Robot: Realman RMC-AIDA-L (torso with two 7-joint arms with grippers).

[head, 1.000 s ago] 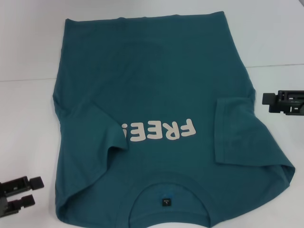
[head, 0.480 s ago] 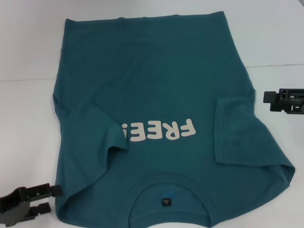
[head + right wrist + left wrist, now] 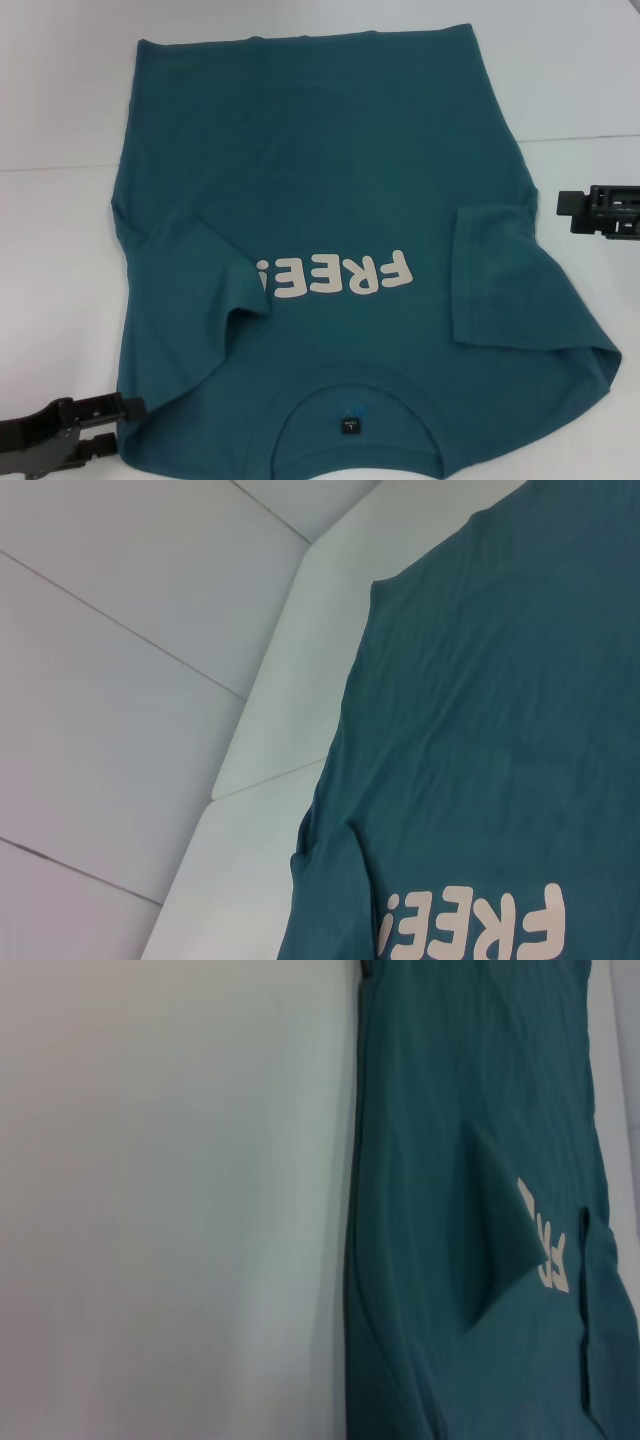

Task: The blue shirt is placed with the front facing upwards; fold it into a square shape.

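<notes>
The blue shirt (image 3: 330,250) lies spread across the white counter (image 3: 60,90), front up, its collar toward the robot and the hem at the far side. Both short sleeves are already folded in over the body; the one on the robot's left covers the tail end of the white "FREE!" lettering (image 3: 335,277). So the sides look done, and my guess is that the lengthwise fold is next.

What has changed in the last second is on the left. The left pincer (image 3: 128,418) was sitting well out on the bare counter a moment ago; it has since slid in low, and its tips now sit right at the shirt's near left corner, just beside the shoulder seam. Its two fingers stand apart, one above the other, gripping nothing yet. That reads to me as lining up to pinch the corner.

The right pincer (image 3: 562,205) has barely shifted. It hovers off the shirt's right edge, level with the folded sleeve and clear of the cloth; I cannot tell whether it is released or clenched.
</notes>
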